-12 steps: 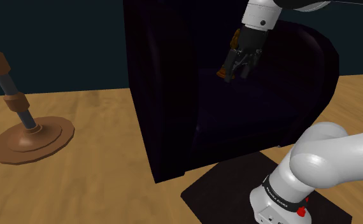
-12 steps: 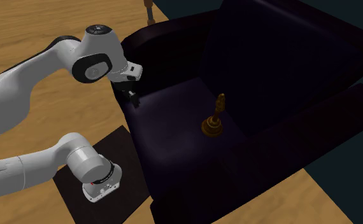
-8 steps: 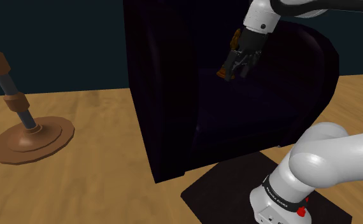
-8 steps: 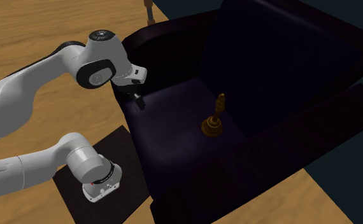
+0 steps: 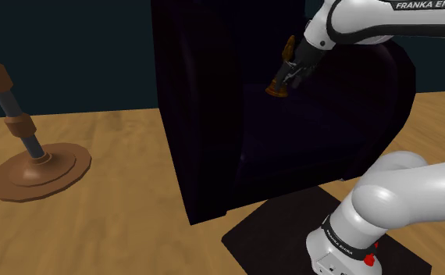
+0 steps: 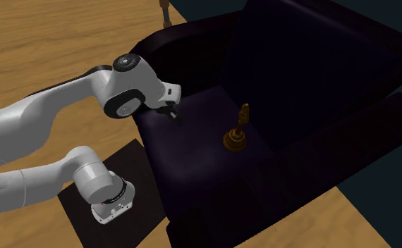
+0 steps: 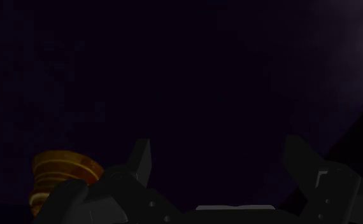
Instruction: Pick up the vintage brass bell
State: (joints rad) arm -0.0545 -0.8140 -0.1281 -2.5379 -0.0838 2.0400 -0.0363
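While the hand [image 6: 173, 115] hangs over the armchair seat [image 6: 192, 144], jaws apart, nothing held.
The bell [image 6: 236, 133] stands outside the gap: close in off-line and you may knock it over.

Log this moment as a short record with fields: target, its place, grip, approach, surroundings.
target: brass-coloured bell, upright
place: on the seat of the dark armchair
grip: hand open, fingers apart, holding nothing
approach: hand over the seat, short of the bell and not touching it
surroundings: wooden floor; brown pole on a round base standing on it
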